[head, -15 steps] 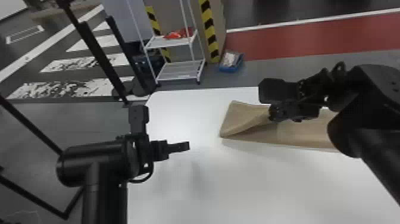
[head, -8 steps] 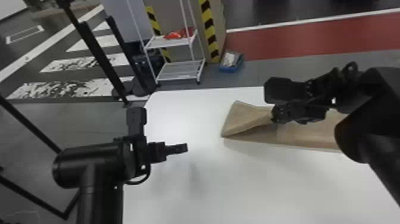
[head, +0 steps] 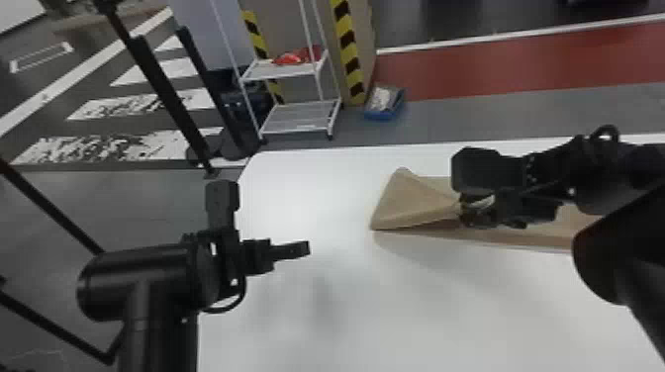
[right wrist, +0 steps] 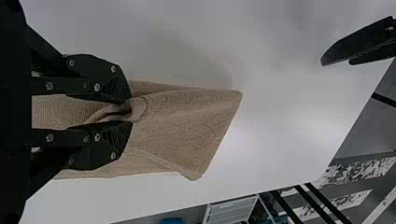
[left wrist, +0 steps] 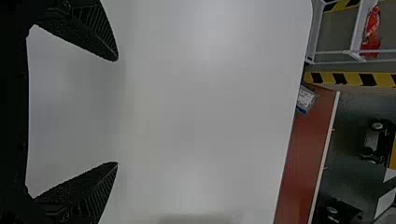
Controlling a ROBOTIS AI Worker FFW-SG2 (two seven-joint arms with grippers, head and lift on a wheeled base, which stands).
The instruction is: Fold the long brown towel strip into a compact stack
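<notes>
The brown towel strip (head: 415, 200) lies along the right half of the table, its left end folded over toward the right. My right gripper (head: 465, 210) is letting go of that flap's edge. In the right wrist view the right gripper (right wrist: 130, 113) is starting to open around a pinched fold of the towel (right wrist: 187, 126). Off to the left of the towel, above the table, is my left gripper (head: 302, 249). Seen from its own wrist, the left gripper (left wrist: 116, 112) is open with bare tabletop between its fingers. My right arm hides part of the towel strip.
The white table (head: 346, 306) extends in front of the towel. Beyond its far edge stand a white wire rack (head: 297, 116) and a blue box (head: 385, 104) on the floor. Black poles (head: 163, 89) rise at the far left.
My right gripper has moved slightly to the right with the towel flap in it, and the folded end has shifted slightly right too. The left arm has moved slightly left.
</notes>
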